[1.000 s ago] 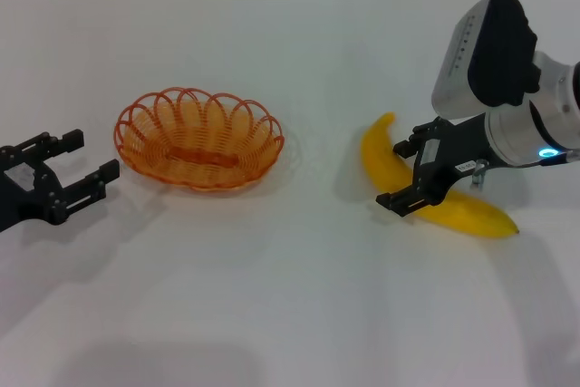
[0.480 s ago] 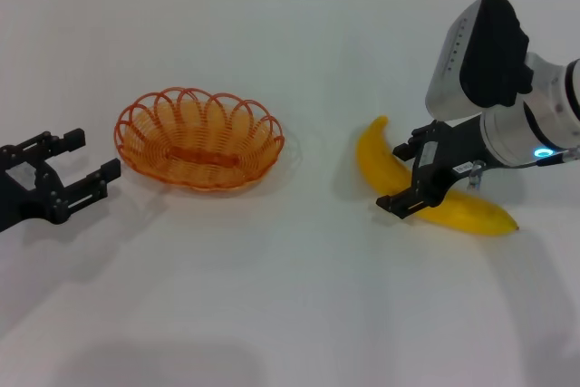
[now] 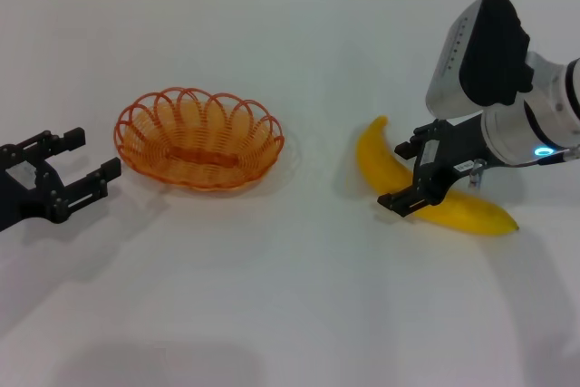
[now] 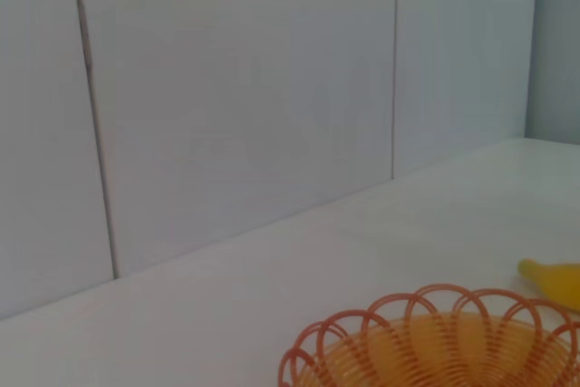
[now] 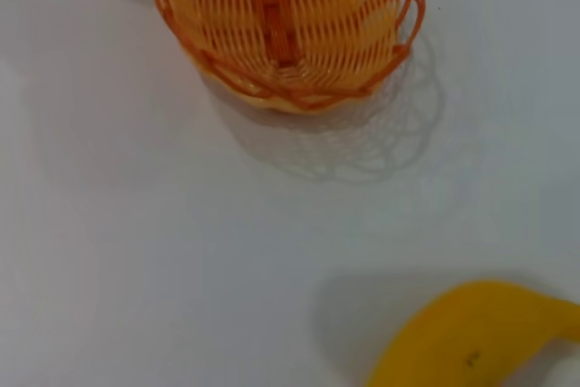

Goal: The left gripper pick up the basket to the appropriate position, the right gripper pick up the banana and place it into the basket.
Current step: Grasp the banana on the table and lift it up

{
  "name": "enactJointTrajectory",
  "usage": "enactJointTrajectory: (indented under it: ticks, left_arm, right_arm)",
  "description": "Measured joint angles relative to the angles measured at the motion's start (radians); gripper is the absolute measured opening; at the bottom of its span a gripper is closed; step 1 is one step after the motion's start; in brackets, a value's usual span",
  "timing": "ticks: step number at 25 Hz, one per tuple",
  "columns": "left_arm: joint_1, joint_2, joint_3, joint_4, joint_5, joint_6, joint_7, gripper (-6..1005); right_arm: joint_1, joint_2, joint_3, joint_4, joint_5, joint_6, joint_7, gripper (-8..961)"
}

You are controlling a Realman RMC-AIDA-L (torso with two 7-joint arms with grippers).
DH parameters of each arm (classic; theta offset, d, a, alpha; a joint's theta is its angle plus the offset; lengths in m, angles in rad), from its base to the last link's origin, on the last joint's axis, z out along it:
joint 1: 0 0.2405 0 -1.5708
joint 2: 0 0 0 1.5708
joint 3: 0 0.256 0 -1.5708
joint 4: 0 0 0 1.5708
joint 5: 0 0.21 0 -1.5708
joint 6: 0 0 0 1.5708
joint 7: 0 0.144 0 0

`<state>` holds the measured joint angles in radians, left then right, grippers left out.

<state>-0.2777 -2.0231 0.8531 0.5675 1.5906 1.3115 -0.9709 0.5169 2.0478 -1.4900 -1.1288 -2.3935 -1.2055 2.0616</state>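
Head view: left gripper [image 3: 89,158] resting open beside basket [image 3: 198,139], right gripper [image 3: 410,173] straddling banana [image 3: 426,193] lying on table [image 3: 290,296], jaws apart, left wrist view: basket [image 4: 435,342] rim showing, right wrist view: banana [image 5: 471,337] sitting apart from basket.

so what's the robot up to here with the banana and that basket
The right tool is closing in on the curved yellow banana lying on the white table, its fingers open astride the fruit's middle. The banana is not lifted. The left tool waits open beside the empty orange wire basket, apart from its rim. The basket is not yet picked up.
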Motion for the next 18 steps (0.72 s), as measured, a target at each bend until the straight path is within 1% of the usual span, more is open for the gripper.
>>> enactJointTrajectory:
  ticks: [18]
  left_arm:
    - [-0.006,0.0,-0.001,0.0,0.001,0.0,0.0,681]
  right_arm:
    - [0.002,0.0,0.003,-0.001,-0.003,0.0,0.015,826]
